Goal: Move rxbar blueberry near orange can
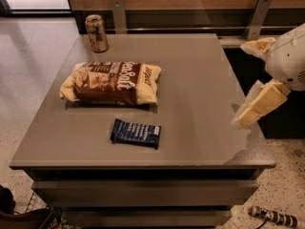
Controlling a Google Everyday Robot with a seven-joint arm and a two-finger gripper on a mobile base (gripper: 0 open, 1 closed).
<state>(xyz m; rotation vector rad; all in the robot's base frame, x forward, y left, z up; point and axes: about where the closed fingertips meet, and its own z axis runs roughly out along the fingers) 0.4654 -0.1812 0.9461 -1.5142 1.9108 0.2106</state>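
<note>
The rxbar blueberry (136,133) lies flat near the front of the grey surface (200,80), just in front of the chip bag (110,83). The orange can (96,33) stands upright at the far-left corner. The pincer (245,117) hangs at the surface's right edge, well apart from the bar; it is open.
</note>
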